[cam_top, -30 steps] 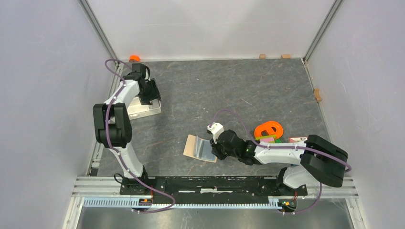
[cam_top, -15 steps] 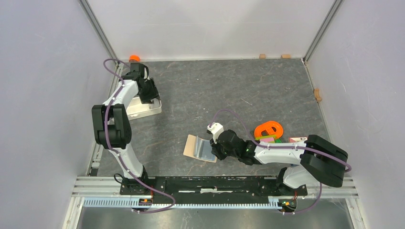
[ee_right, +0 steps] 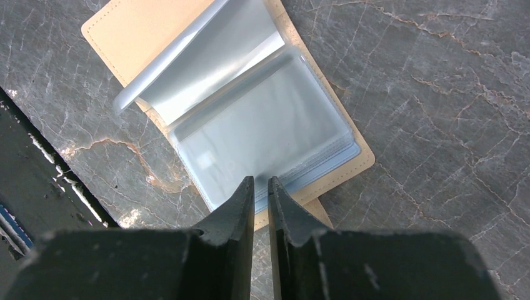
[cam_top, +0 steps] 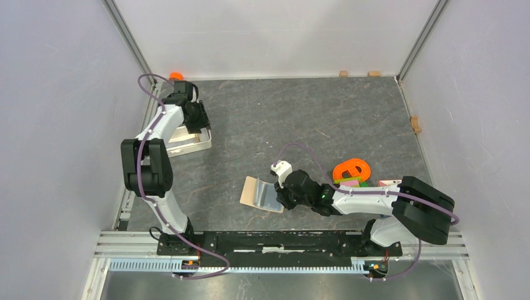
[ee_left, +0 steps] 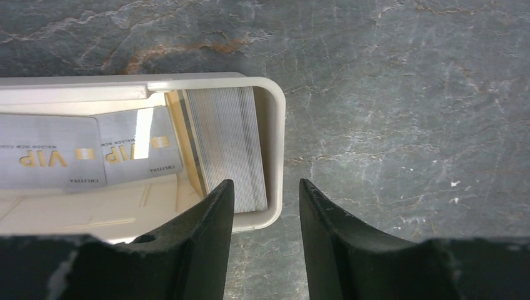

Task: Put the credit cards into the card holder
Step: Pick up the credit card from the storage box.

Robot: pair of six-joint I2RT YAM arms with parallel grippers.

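Note:
The card holder (cam_top: 261, 194) lies open on the table near the front middle, beige with blue-grey see-through pockets (ee_right: 250, 125). My right gripper (cam_top: 281, 197) is at its right edge; in the right wrist view the gripper (ee_right: 260, 187) has its jaws nearly closed with only a thin slit, tips over the pocket edge. Grey credit cards marked VIP (ee_left: 56, 156) lie flat in the white tray (ee_left: 275, 125), and a stack of cards (ee_left: 228, 144) stands on edge at its right end. My left gripper (ee_left: 267, 194) is open and empty over the tray's corner (cam_top: 199, 125).
An orange ring-shaped toy (cam_top: 351, 169) and coloured bricks (cam_top: 353, 182) sit just right of the right arm's wrist. An orange cap (cam_top: 176, 76) is at the back left corner. Small wooden blocks (cam_top: 343, 73) lie along the back and right walls.
My left gripper has risen slightly over the tray, and its jaws are less wide open. The right arm and the card holder have not moved.

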